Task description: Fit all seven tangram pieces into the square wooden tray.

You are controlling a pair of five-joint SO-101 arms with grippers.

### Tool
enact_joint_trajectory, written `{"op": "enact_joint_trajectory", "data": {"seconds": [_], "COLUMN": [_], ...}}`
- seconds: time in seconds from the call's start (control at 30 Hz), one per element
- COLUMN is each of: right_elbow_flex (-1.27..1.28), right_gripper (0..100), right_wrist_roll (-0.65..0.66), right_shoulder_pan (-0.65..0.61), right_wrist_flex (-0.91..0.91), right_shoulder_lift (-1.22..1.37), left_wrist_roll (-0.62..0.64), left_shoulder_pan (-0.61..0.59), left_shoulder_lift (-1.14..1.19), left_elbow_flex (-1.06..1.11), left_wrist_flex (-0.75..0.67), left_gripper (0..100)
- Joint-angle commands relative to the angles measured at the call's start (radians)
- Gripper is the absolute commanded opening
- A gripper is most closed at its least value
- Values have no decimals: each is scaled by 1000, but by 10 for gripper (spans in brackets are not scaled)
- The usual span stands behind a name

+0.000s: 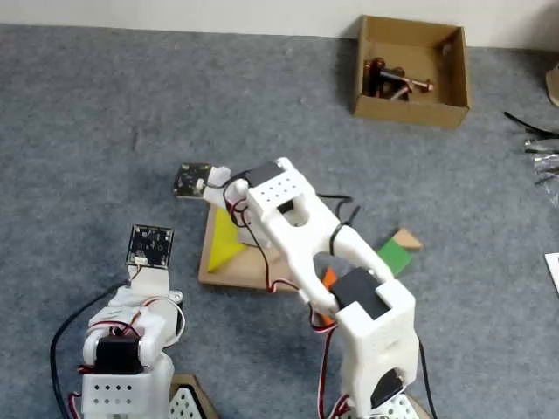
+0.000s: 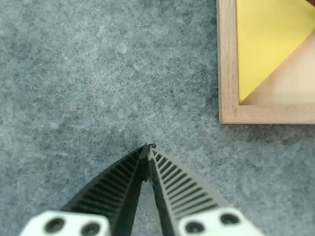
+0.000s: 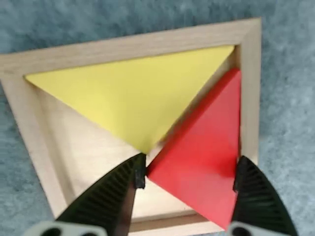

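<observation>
Two pieces in play at the tray (image 3: 128,42) right now: the yellow triangle (image 3: 133,93) is seated flat against one side of the frame, and the red triangle (image 3: 202,147) is right beside it, its point up near a tray corner. The right gripper (image 3: 189,171) is spread wide with a jaw on each side of the red piece and appears to have hold of it, so I'd call that one not quite placed; it looks slightly tilted, with an edge close along the yellow. Out on the carpet (image 1: 105,113), off to the side of the tray, a green piece (image 1: 395,256) and a tan piece (image 1: 407,237) wait, with an orange piece (image 1: 328,278) peeking from under the arm. That's five accounted for; the other two I can't find. So it's early, with most of the tray floor bare wood. The left gripper (image 2: 149,147) is closed on nothing, poised over carpet just off a tray corner. Grey felt-like carpet all round, a cardboard box (image 1: 410,109) of copper-coloured bits at the far edge, and loose cables (image 1: 541,148) at the side.
</observation>
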Motion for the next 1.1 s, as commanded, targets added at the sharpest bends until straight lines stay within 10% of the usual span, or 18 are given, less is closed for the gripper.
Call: {"op": "enact_joint_trajectory", "data": {"seconds": [0.0,0.7,1.07], "right_elbow_flex": [-74,-68,-4], "right_gripper": [262,257,37], "right_wrist_roll": [-12,-310,-319], "right_shoulder_pan": [-33,139,191], "right_wrist_flex": [-25,-8,12], "right_shoulder_lift": [-12,-202,-203], "left_wrist_roll": [2,2,2], "left_shoulder_pan": [12,12,12], "left_shoulder_lift": [-10,-10,-10], "left_elbow_flex": [18,18,18], "left_wrist_flex": [3,3,3], "left_gripper": [5,5,5]}}
